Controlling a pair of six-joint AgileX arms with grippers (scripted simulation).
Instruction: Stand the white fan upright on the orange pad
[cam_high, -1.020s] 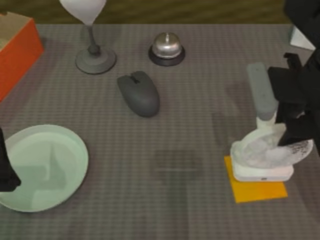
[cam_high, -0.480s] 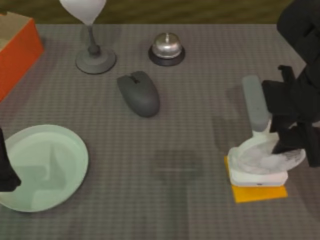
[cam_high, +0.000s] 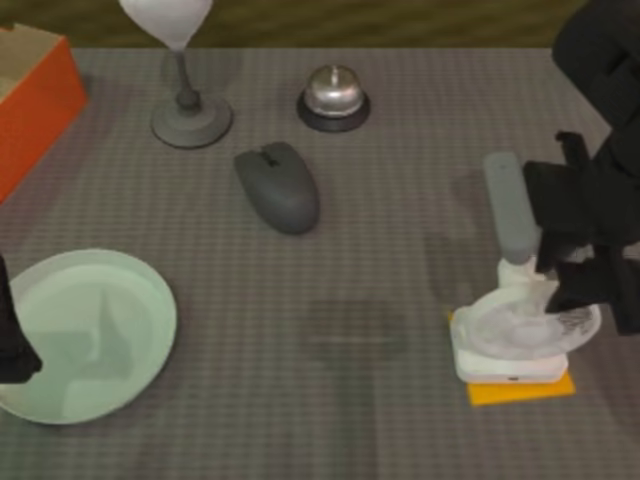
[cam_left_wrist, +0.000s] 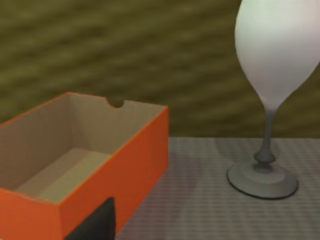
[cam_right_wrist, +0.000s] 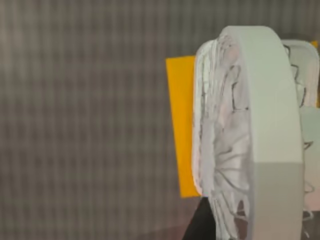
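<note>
A fine woven, matt cloth-like texture is shown by the grey table surface (cam_high: 400, 150). The small white fan (cam_high: 515, 335) looks like smooth matt plastic, its round grille thin and translucent. The flat orange-yellow square pad (cam_high: 520, 390) appears plain and matt, like paper. A polished metallic sheen is seen on the silver dome bell (cam_high: 333, 90). The dark grey computer mouse (cam_high: 277, 186) appears matt, and the orange open box (cam_left_wrist: 85, 165) resembles cardboard inside.

Top view overhead, left wrist level toward lamp (cam_left_wrist: 270, 75), right wrist close on white fan (cam_right_wrist: 250, 135), both shared overhead
</note>
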